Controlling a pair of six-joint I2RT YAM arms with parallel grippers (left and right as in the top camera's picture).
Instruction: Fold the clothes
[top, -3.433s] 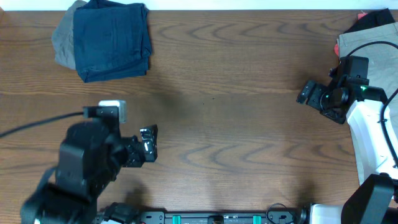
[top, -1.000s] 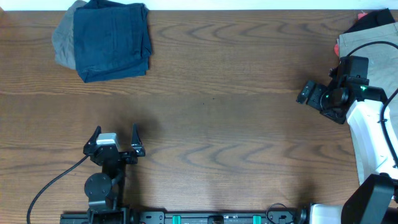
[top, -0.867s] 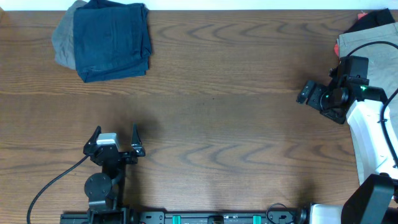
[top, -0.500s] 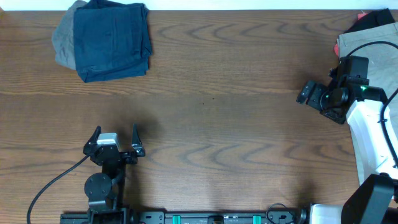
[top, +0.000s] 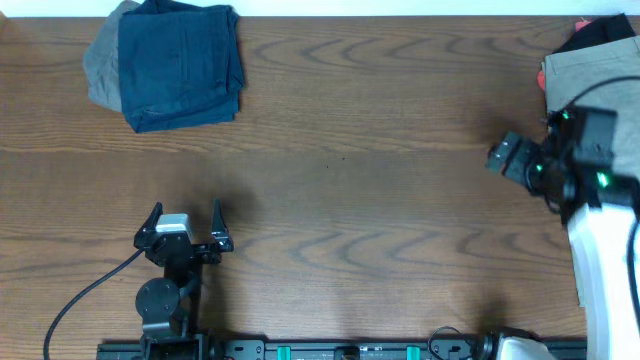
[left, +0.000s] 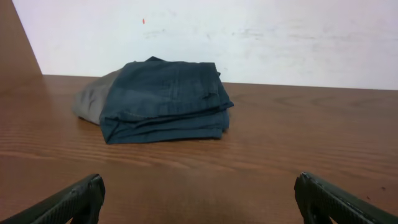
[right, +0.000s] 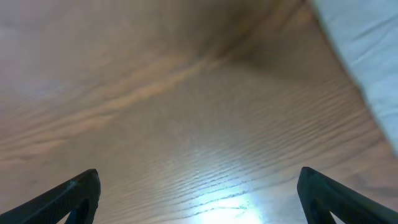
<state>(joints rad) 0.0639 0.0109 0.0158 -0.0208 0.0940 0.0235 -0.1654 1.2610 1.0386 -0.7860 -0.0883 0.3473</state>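
Note:
A folded dark navy pair of shorts (top: 182, 62) lies at the table's far left, on top of a grey pair (top: 102, 66) that sticks out on its left. Both also show in the left wrist view: the navy pair (left: 165, 99) and the grey pair (left: 93, 102). A beige pair (top: 590, 70) lies at the far right edge, partly cut off. My left gripper (top: 184, 222) (left: 199, 202) is open and empty near the front left, pointing toward the folded pile. My right gripper (top: 508, 157) (right: 199, 196) is open and empty over bare wood, left of the beige pair.
A dark item with a bit of red (top: 600, 30) lies behind the beige pair at the far right corner. A white wall (left: 249, 37) runs along the table's back edge. A pale blurred strip (right: 367, 56) crosses the upper right of the right wrist view.
The left arm drew back to the front left between 3.4 s and 1 s ago and has held still since. The right arm has just shifted slightly right and toward the front.

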